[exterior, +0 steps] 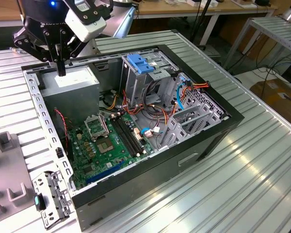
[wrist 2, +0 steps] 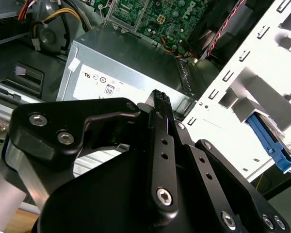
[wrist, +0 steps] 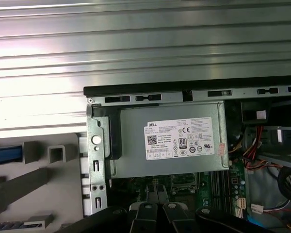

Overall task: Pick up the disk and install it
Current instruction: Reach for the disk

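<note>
The ribbed metal table (exterior: 262, 160) carries the whole scene. On it lies an open computer case (exterior: 194, 158), its side panel off and its interior facing up.

(a) Power supply (exterior: 70, 82): a grey box with a white sticker, set in the corner of the case at the exterior view's left.

(b) Motherboard (exterior: 111, 145): a green board on the case floor, just beside the power supply.

(c) Drive cage (exterior: 136, 85): an upright metal frame near the middle of the case, with a blue latch (exterior: 140, 63) on top. Red, orange and blue cables run beside it.

(d) Grey fixture (wrist: 34, 179): a moulded holder with raised blocks, on the table outside the case wall.

(e) The disk (wrist 2: 266, 143): I can make out only its blue rail, seated in the grey fixture outside the case, well apart from the drive cage. In the first wrist view the same blue edge (wrist: 5, 155) lies against the fixture blocks. Its metal body I cannot make out.

(f) My pincer (exterior: 61, 70): it hangs above the power supply, near the case rim. The two fingers (wrist 2: 160, 99) are pressed together with nothing between them.
</note>
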Robot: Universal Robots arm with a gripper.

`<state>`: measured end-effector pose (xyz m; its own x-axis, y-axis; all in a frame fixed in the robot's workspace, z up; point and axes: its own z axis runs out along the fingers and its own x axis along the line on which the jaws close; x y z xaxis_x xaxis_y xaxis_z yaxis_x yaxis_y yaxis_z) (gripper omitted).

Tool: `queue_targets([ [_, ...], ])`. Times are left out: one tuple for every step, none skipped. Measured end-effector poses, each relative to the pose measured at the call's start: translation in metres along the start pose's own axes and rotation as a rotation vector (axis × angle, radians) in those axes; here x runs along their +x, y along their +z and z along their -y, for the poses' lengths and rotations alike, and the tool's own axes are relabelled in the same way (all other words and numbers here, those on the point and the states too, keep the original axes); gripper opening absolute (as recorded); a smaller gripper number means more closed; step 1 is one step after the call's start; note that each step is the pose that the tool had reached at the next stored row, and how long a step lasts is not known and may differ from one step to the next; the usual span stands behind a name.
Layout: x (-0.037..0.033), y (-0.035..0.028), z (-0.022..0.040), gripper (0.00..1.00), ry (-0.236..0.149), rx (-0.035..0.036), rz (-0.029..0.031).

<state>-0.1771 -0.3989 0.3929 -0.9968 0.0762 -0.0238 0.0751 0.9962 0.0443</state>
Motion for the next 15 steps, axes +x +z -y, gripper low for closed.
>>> queue_targets([
  [0.0007, 0.0, 0.0, 0.11, 0.0, 0.0, 0.0],
  [0.0017, 0.0, 0.0001, 0.11, 0.0, 0.0, 0.0],
  [0.0026, -0.0001, 0.0002, 0.11, 0.0, 0.0, -0.0001],
  [0.0032, -0.0001, 0.0003, 0.11, 0.0, 0.0, -0.0001],
  [0.0039, -0.0001, 0.0003, 0.11, 0.0, 0.0, 0.0],
  [0.0046, -0.0001, 0.0003, 0.11, 0.0, 0.0, -0.0001],
  [0.0054, -0.0001, 0.0004, 0.11, 0.0, 0.0, -0.0001],
  [0.006, -0.0001, 0.0004, 0.11, 0.0, 0.0, -0.0001],
  [0.0071, -0.0001, 0.0005, 0.11, 0.0, 0.0, -0.0001],
  [0.0081, -0.0001, 0.0006, 0.11, 0.0, 0.0, -0.0001],
  [0.0088, -0.0001, 0.0007, 0.11, 0.0, 0.0, -0.0001],
  [0.0095, -0.0002, 0.0007, 0.11, 0.0, 0.0, -0.0001],
  [0.0101, -0.0002, 0.0008, 0.11, 0.0, 0.0, -0.0001],
  [0.011, -0.0002, 0.0008, 0.11, 0.0, 0.0, -0.0001],
  [0.0117, -0.0002, 0.0009, 0.11, 0.0, 0.0, -0.0001],
])
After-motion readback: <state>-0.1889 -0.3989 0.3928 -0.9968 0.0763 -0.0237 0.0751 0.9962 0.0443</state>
